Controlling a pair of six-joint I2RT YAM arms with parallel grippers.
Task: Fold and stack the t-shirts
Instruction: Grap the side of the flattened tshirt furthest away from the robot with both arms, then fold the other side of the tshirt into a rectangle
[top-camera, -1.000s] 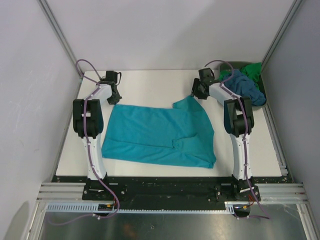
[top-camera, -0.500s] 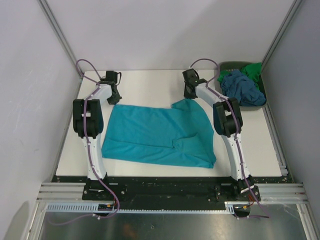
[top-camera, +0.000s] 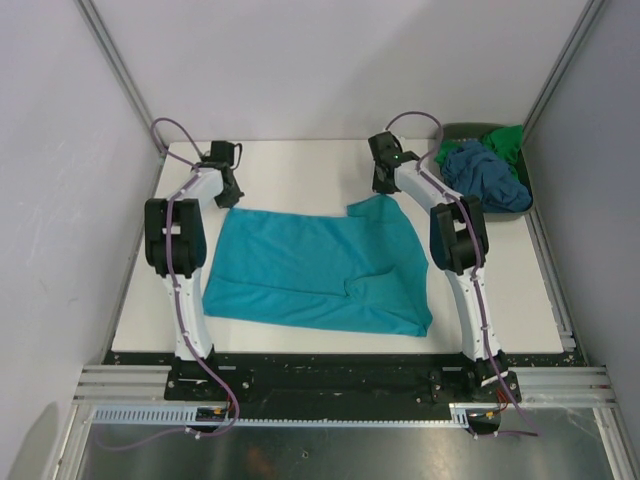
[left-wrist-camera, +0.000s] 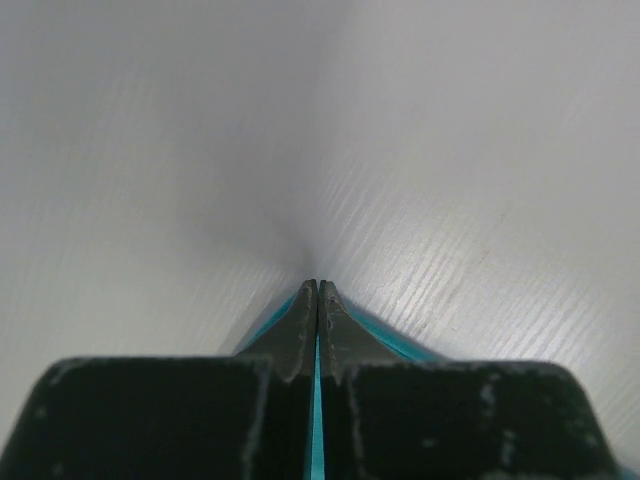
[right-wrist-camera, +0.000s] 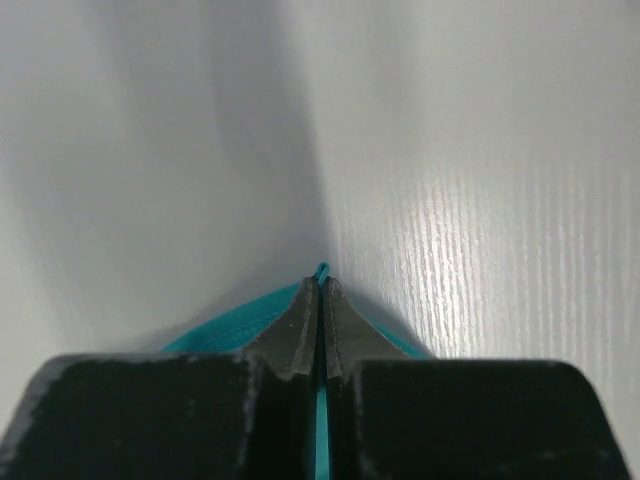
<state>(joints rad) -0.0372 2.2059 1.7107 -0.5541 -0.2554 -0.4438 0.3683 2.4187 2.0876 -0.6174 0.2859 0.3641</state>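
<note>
The teal t-shirt (top-camera: 320, 265) lies spread flat on the white table (top-camera: 300, 170). My left gripper (top-camera: 228, 198) sits at its far left corner. In the left wrist view the left gripper (left-wrist-camera: 318, 286) is shut, with a strip of teal cloth (left-wrist-camera: 400, 343) pinched between the fingers. My right gripper (top-camera: 386, 188) is at the shirt's far right corner. The right wrist view shows the right gripper (right-wrist-camera: 321, 284) shut on the teal hem (right-wrist-camera: 222, 324), a bit of which pokes past the tips. The slate-blue t-shirt (top-camera: 487, 175) and green t-shirt (top-camera: 506, 140) lie crumpled at the back right.
A grey-green bin (top-camera: 468, 127) at the table's back right corner holds the two crumpled shirts. White walls with metal posts enclose the table on three sides. Both arm bases stand on the rail at the near edge.
The right gripper has closed on the teal shirt's far right corner, after shifting slightly left, away from the bin. The left arm has not moved.
</note>
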